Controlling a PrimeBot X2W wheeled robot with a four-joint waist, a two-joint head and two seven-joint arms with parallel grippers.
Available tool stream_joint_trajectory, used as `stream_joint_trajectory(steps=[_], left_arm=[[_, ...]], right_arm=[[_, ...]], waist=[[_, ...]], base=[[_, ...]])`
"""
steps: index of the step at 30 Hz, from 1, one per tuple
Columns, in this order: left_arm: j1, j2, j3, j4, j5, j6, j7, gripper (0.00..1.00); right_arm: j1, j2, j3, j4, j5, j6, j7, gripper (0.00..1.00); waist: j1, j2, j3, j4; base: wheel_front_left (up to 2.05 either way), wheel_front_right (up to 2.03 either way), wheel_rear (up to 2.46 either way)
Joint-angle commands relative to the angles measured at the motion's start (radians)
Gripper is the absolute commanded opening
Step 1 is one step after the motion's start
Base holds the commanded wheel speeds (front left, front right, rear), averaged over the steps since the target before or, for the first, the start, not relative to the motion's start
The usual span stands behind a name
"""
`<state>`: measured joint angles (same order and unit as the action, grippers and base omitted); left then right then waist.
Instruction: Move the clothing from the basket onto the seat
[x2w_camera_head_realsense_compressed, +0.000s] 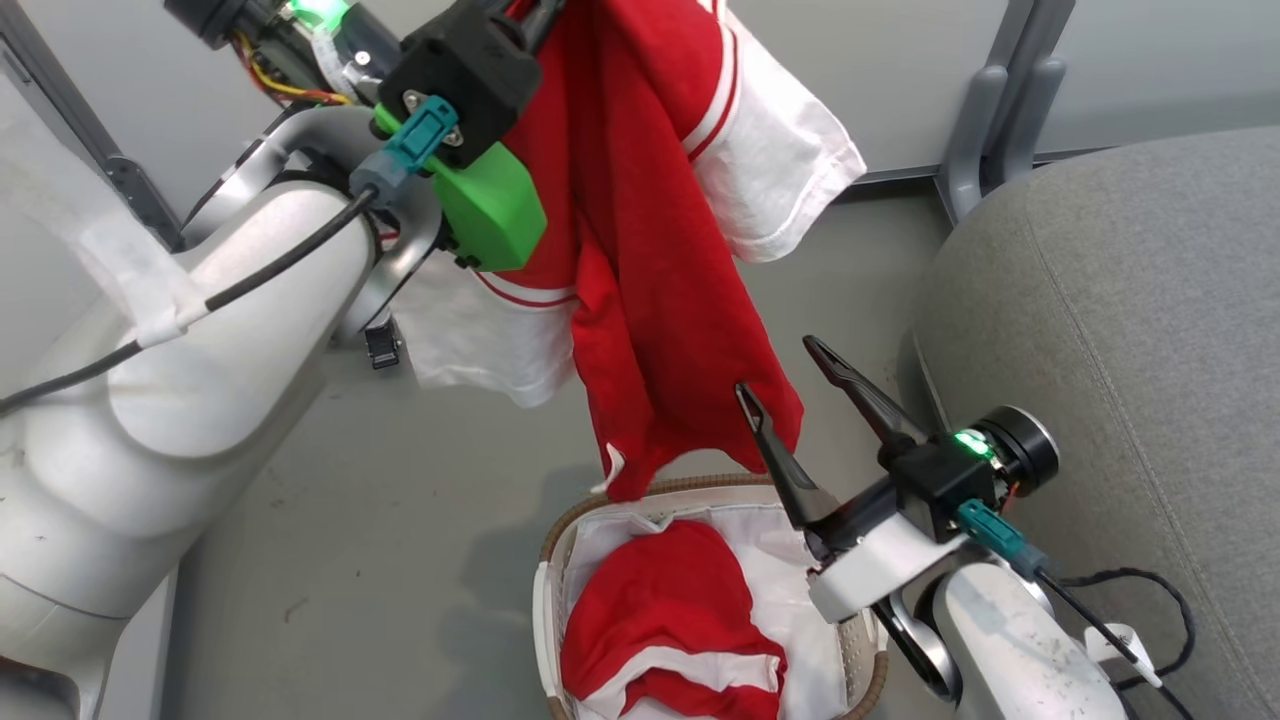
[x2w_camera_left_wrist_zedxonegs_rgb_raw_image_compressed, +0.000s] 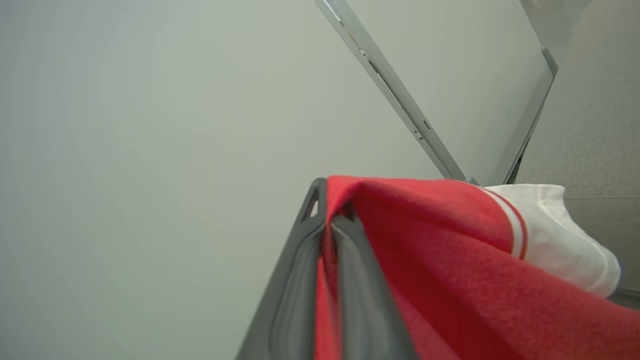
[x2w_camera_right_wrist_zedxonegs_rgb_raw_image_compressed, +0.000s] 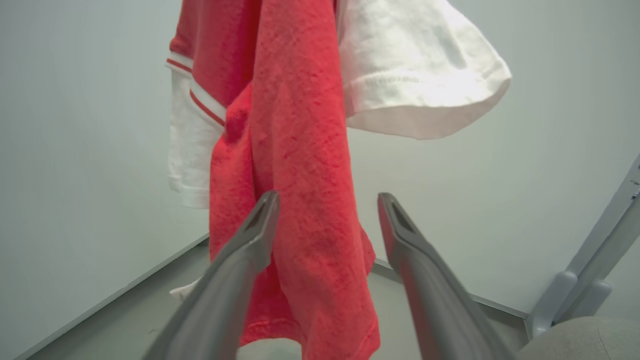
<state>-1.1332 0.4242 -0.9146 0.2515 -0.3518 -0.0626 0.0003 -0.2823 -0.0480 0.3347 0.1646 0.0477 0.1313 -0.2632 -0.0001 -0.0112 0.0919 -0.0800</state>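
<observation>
A red jersey (x2w_camera_head_realsense_compressed: 640, 250) with white sleeves hangs high above the floor, pinched at its top by my left gripper (x2w_camera_left_wrist_zedxonegs_rgb_raw_image_compressed: 330, 210), which is shut on the red cloth (x2w_camera_left_wrist_zedxonegs_rgb_raw_image_compressed: 450, 240). Its lower hem dangles just over the basket (x2w_camera_head_realsense_compressed: 560, 560). Inside the basket lies a second red garment (x2w_camera_head_realsense_compressed: 660, 610) on the white liner. My right gripper (x2w_camera_head_realsense_compressed: 790, 375) is open beside the hanging hem. In the right wrist view the red jersey (x2w_camera_right_wrist_zedxonegs_rgb_raw_image_compressed: 300, 150) hangs beyond and partly between the spread fingers (x2w_camera_right_wrist_zedxonegs_rgb_raw_image_compressed: 260, 225), and I cannot tell if they touch it. The grey seat (x2w_camera_head_realsense_compressed: 1130, 350) stands to the right.
A grey metal frame leg (x2w_camera_head_realsense_compressed: 1000, 110) stands against the pale wall behind the seat. A black cable (x2w_camera_head_realsense_compressed: 1150, 590) trails from my right wrist over the seat's front. Bare grey floor (x2w_camera_head_realsense_compressed: 380, 520) lies left of the basket.
</observation>
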Motion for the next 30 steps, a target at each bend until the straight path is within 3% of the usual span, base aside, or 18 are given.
stream_joint_trajectory(steps=[1,16,18,19,20,21,30], left_arm=[[-0.019,-0.007,-0.002,-0.015,-0.007,-0.002,0.007,0.0],[-0.014,-0.036,-0.029,-0.126,-0.03,0.009,0.057,0.0],[-0.002,-0.037,-0.031,-0.137,-0.036,0.014,0.057,0.0],[0.006,-0.036,-0.032,-0.139,-0.038,0.015,0.056,0.0],[0.017,-0.033,-0.033,-0.14,-0.044,0.019,0.055,0.0],[0.026,-0.03,-0.032,-0.14,-0.048,0.023,0.054,0.0],[0.155,-0.004,-0.011,-0.094,-0.099,0.074,-0.021,0.0]], right_arm=[[-0.022,-0.004,0.009,0.012,-0.014,-0.001,-0.002,1.0],[-0.142,-0.004,0.069,0.143,-0.033,-0.001,-0.002,1.0],[-0.148,-0.004,0.082,0.156,-0.018,-0.001,-0.002,0.43],[-0.148,-0.004,0.084,0.159,-0.014,-0.001,-0.002,0.33],[-0.148,-0.004,0.087,0.153,-0.004,-0.001,-0.002,0.09],[-0.146,-0.004,0.086,0.152,-0.004,-0.001,-0.002,0.0],[-0.098,-0.004,0.058,0.098,0.018,-0.001,-0.002,0.0]], waist=[[0.0001,0.0112,-0.008,0.011],[0.0001,0.0112,-0.039,0.068],[0.0001,0.0112,-0.042,0.073],[0.0001,0.0112,-0.042,0.075],[0.0001,0.0112,-0.042,0.076],[0.0001,0.0112,-0.042,0.077],[0.0001,0.0112,-0.04,0.068]], base=[[0.0,0.0,0.0],[0.0,0.0,0.0],[0.0,0.0,0.0],[0.0,0.0,0.0],[0.0,0.0,0.0],[0.0,0.0,0.0],[0.0,0.0,0.0]])
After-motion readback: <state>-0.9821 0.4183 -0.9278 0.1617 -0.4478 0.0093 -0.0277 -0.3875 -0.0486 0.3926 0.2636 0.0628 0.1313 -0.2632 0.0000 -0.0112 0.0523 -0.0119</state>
